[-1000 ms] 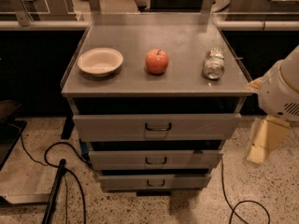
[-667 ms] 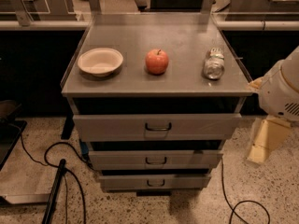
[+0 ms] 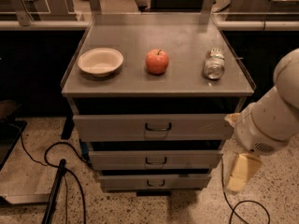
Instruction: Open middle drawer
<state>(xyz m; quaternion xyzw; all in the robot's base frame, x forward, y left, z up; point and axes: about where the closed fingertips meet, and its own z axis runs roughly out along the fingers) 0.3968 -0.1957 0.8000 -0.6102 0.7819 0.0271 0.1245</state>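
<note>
Front of middle drawer [image 3: 187,159]: you have open floor [image 3: 187,209] before it, and its handle [image 3: 156,161] faces you uncovered.
Above: the top drawer [image 3: 112,126] front seems to jut out over it.
Right: your gripper [image 3: 242,171] hangs low, just beside the drawer fronts' right end.
Left floor: cables [image 3: 56,155] and a dark pole [image 3: 55,190] lie there.

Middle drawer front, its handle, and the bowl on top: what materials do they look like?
Middle drawer: grey sheet metal by the look, matte, flat front matching the cabinet top. Handle: dark loop, metal or plastic, can't tell. Bowl: off-white, matte, thin rim, likely paper or moulded fibre. Gripper hangs low to the right of the middle drawer, not touching it.
</note>
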